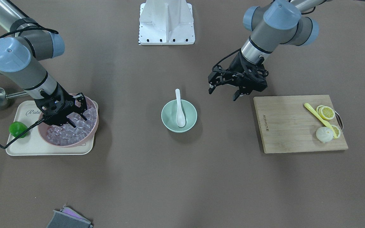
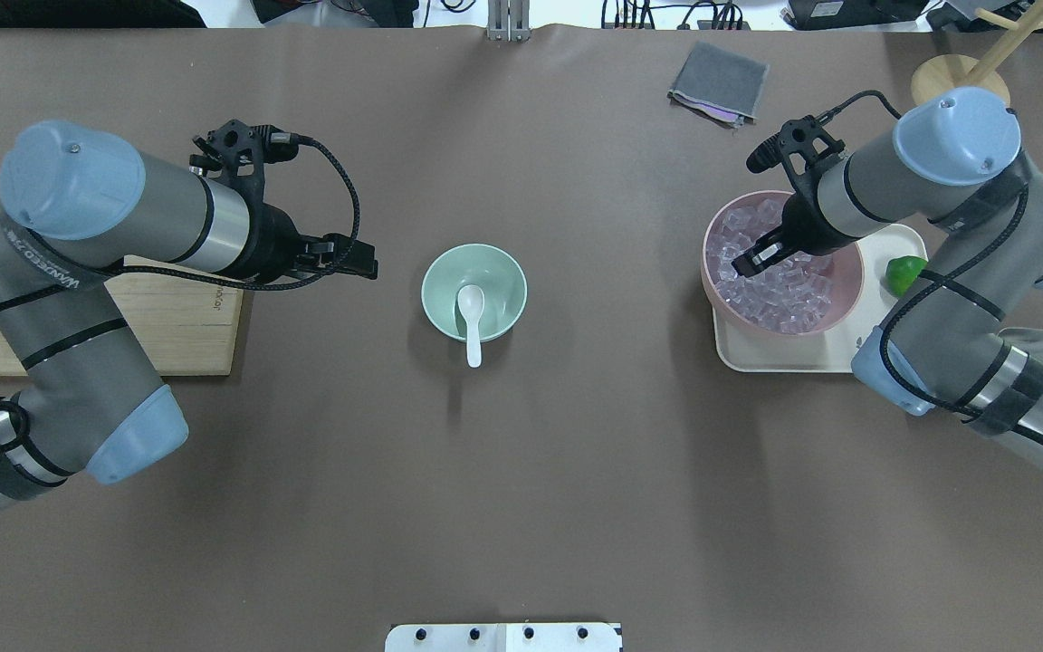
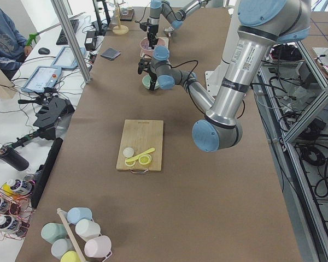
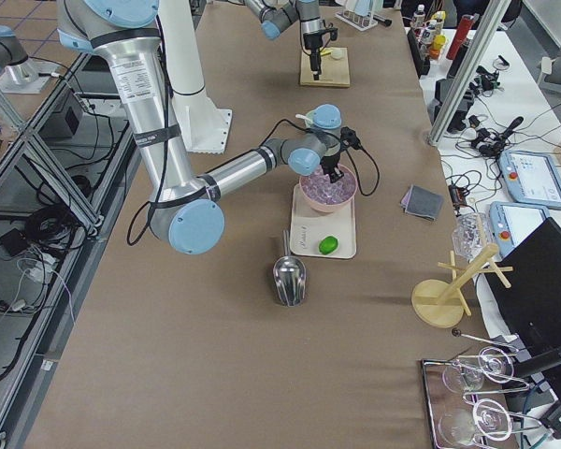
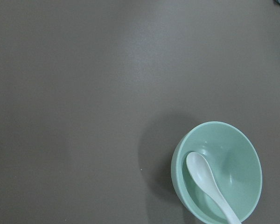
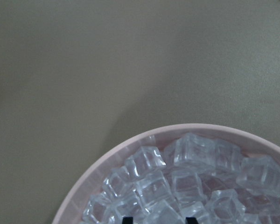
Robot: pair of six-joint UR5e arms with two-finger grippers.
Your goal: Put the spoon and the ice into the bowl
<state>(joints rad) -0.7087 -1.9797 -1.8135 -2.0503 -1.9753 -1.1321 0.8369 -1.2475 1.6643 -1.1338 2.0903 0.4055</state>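
Two grippers, fingers apart: right (image 1: 76, 118) dipped among ice (image 1: 71, 128); left (image 1: 224, 91) at the bowl's (image 1: 169, 122) two o'clock, spoon (image 1: 180, 110) inside.

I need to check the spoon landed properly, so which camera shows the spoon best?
The front-facing view: the spoon shows whole, scoop down in the bowl, handle leaning over the rim. The overhead shows it whole too. The left wrist camera cuts off the handle. The side views show too little; the right wrist camera misses it.

White spoon (image 1: 180, 109), mint-green bowl (image 1: 169, 117)
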